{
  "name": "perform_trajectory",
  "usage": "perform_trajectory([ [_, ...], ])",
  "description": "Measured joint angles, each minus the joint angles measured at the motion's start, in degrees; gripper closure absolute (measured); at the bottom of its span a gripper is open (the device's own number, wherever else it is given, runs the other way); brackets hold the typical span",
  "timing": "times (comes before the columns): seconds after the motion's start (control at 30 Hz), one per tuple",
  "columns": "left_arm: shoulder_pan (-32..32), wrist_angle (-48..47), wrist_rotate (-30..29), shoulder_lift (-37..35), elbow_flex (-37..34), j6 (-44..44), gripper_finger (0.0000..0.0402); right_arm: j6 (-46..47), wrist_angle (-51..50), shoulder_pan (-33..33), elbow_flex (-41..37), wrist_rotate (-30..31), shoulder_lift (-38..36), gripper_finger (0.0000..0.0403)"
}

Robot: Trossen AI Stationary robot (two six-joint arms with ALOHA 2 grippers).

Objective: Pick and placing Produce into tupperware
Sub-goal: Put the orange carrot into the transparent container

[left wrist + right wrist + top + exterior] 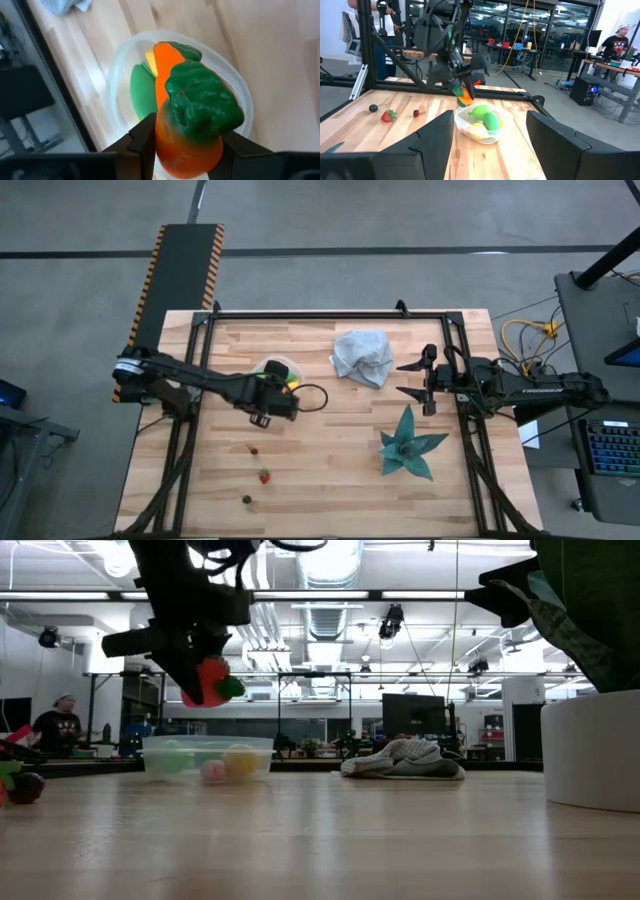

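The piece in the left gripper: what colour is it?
Orange with a green leafy top, shown best in the left wrist view, held in the left gripper.

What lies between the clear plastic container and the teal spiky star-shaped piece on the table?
In the high view, only bare wood separates the clear container from the teal star piece; the grey cloth sits off that line.

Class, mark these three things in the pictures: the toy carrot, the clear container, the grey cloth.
toy carrot (187,145), left wrist view, on its orange body.
clear container (465,129), right wrist view, on its near rim.
grey cloth (362,356), high view, on its crumpled middle.
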Motion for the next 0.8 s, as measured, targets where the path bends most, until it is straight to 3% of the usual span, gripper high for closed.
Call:
perform_trajectory([
  [0.2, 2.4, 0.0, 5.8, 0.1, -3.4, 0.0, 0.0296, 0.0, 0.0, 0.0, 0.0, 0.0, 0.0, 0.0161],
  [0.8, 4.7, 1.0, 5.5, 0.2, -6.3, 0.3, 0.0296, 0.0, 0.0, 0.0, 0.0, 0.0, 0.0, 0.0161],
])
